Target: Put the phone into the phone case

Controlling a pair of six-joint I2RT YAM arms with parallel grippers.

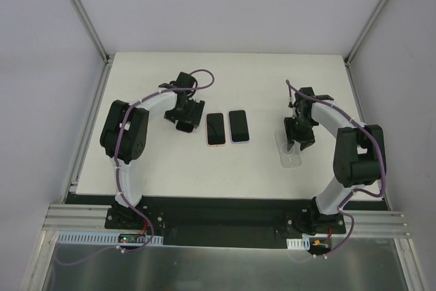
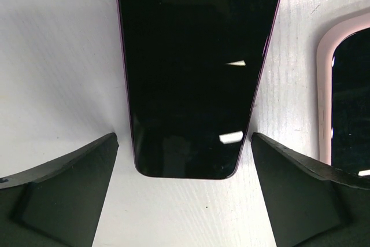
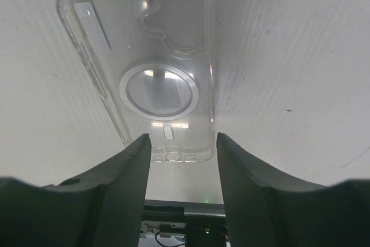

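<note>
A dark-screened phone [image 2: 196, 67] with a thin purple edge lies flat on the white table. Its near short end sits between the wide-open fingers of my left gripper [image 2: 184, 137], which touch nothing. From above, my left gripper [image 1: 185, 126] hangs just left of two phones lying side by side, one pink-rimmed [image 1: 215, 129] and one with a bluish rim [image 1: 238, 126]. The clear phone case [image 3: 159, 56] lies inside up, with a round ring in its back. My right gripper [image 3: 184, 135] stands open over the case's near end [image 1: 291, 157], with nothing between its fingers.
The pink-rimmed phone [image 2: 347, 96] lies close to the right of the left gripper's right finger. White walls with metal posts enclose the table [image 1: 163, 168] on three sides. Both arm bases sit on a rail at the near edge.
</note>
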